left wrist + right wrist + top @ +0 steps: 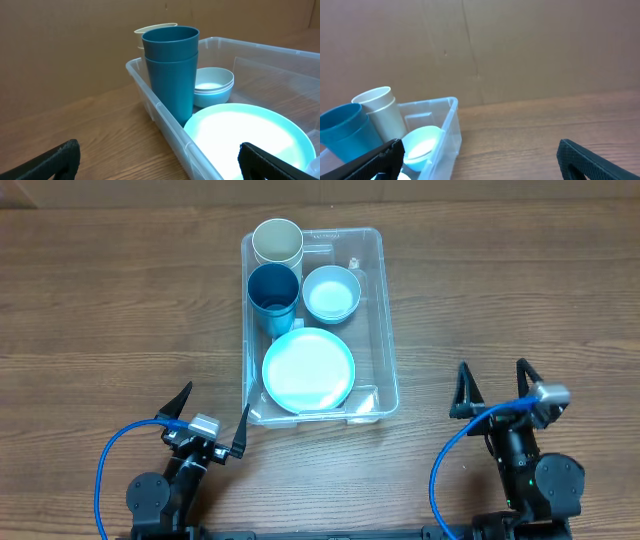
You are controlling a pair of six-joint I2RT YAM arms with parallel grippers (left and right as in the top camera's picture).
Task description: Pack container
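Note:
The clear plastic container (385,330) sits in the middle of the table. Inside it stand cream cups (277,242) at the back left and stacked dark teal cups (273,292) in front of them. Light blue bowls (331,293) sit beside the cups, and a light blue plate (309,369) lies at the front. My left gripper (213,420) is open, empty, just off the container's front left corner (165,120). My right gripper (495,387) is open and empty, to the right of the container (447,130).
Brown wooden tabletop (120,300) surrounds the container on all sides. Blue cables (105,470) loop beside each arm base near the front edge. A brown cardboard wall (520,45) backs the table.

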